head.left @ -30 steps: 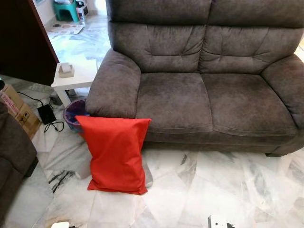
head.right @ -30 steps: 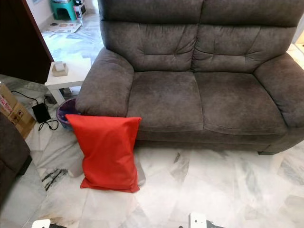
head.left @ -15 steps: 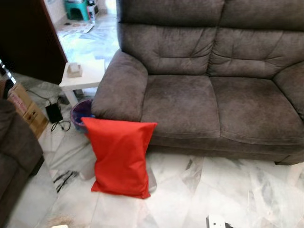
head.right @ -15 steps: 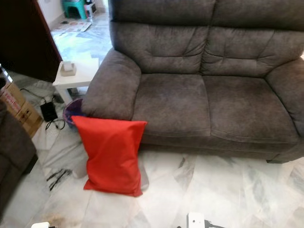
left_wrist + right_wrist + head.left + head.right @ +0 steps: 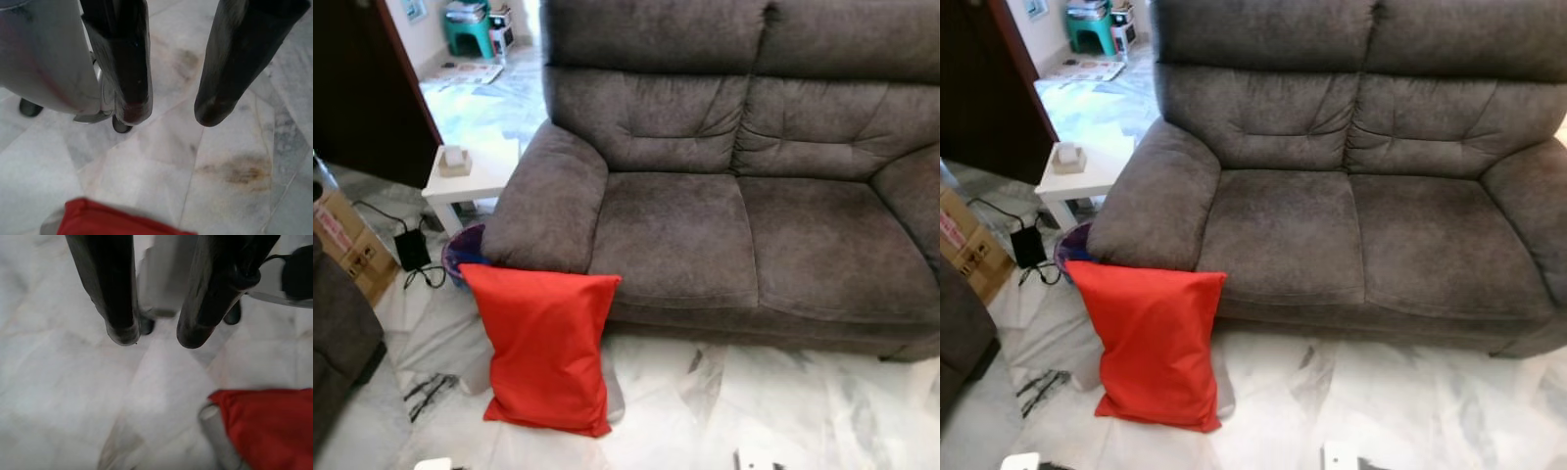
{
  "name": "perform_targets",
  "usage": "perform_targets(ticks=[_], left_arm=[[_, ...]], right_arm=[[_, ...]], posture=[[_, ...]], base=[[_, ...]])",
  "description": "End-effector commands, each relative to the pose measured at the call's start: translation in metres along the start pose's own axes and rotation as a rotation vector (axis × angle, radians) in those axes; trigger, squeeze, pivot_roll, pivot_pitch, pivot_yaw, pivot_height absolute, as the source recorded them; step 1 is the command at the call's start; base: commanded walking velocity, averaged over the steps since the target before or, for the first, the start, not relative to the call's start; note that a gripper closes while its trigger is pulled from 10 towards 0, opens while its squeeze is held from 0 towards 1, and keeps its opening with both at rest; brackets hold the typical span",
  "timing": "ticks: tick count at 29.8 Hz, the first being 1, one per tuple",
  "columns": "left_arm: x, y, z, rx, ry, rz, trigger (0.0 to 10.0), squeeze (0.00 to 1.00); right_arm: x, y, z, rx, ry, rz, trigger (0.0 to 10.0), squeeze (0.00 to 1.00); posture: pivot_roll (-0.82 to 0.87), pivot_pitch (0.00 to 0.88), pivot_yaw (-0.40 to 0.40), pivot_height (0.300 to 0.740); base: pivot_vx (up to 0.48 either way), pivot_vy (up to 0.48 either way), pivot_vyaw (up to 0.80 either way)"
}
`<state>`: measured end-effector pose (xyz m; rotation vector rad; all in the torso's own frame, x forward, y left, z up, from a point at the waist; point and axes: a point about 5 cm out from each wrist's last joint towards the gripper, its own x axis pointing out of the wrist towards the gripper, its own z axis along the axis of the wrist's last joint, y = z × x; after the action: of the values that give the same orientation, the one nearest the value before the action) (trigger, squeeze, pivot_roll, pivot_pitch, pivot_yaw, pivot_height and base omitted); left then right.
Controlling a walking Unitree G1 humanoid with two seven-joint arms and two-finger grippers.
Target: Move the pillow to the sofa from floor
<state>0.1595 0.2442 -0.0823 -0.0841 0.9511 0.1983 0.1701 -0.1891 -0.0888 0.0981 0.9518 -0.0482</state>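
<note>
A red pillow [image 5: 546, 348] stands upright on the marble floor, leaning against the front of the grey two-seat sofa [image 5: 724, 211] below its left armrest. A corner of the pillow [image 5: 112, 221] shows in the left wrist view, and another corner [image 5: 266, 426] in the right wrist view. My left gripper [image 5: 168, 110] hangs over bare floor, fingers apart with nothing between them. My right gripper [image 5: 156, 335] also hangs open above the floor, apart from the pillow.
A small white side table [image 5: 470, 176] with a little box on it stands left of the sofa. A purple bin [image 5: 465, 257], a black adapter with cables [image 5: 411, 250] and a cardboard box [image 5: 347, 245] lie nearby. A dark door [image 5: 362, 93] is at far left. Another dark seat edge [image 5: 337, 343] is at left.
The whole picture has shifted: the camera swung slightly, so sofa and pillow sit a little differently in frame. The pillow itself has not moved against the sofa.
</note>
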Motion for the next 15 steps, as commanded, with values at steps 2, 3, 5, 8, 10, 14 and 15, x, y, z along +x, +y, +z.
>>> perform_targets(ticks=[2,3,5,8,10,14,15], left_arm=[[-0.0029,0.0106,-0.0071,0.008,0.027,0.026,10.0,0.0],[-0.0029,0.0106,-0.0071,0.008,0.027,0.026,10.0,0.0],[-0.003,0.0106,-0.0072,0.008,0.028,0.026,10.0,0.0],[-0.003,0.0106,-0.0072,0.008,0.028,0.026,10.0,0.0],[-0.003,0.0106,-0.0072,0.007,0.028,0.026,10.0,0.0],[-0.0029,0.0105,-0.0073,0.006,0.028,0.026,10.0,0.0],[-0.0029,0.0105,-0.0072,0.007,0.028,0.026,10.0,0.0]], right_arm=[[0.0017,0.0132,0.0001,-0.008,0.001,0.035,10.0,0.0],[0.0017,0.0131,0.0001,-0.009,0.001,0.035,10.0,0.0],[0.0017,0.0131,0.0003,-0.013,0.002,0.035,10.0,0.0],[0.0018,0.0131,0.0004,-0.011,0.002,0.034,10.0,0.0],[0.0018,0.0128,0.0003,-0.002,0.002,0.032,10.0,0.0],[0.0018,0.0126,0.0005,0.0,0.003,0.031,10.0,0.0],[0.0018,0.0125,0.0009,-0.01,0.002,0.031,10.0,0.0]], posture=[[0.06,0.132,0.017,0.74],[0.06,0.132,0.017,0.74],[0.06,0.132,0.017,0.74],[0.06,0.132,0.017,0.74],[0.06,0.132,0.017,0.74],[0.06,0.132,0.017,0.74],[0.06,0.132,0.017,0.74]], base=[[0.27,0.0,0.0],[0.27,0.0,0.0],[0.27,0.0,0.23],[0.269,0.0,0.47],[0.272,0.0,0.21],[0.27,0.0,0.0],[0.27,0.0,0.0]])
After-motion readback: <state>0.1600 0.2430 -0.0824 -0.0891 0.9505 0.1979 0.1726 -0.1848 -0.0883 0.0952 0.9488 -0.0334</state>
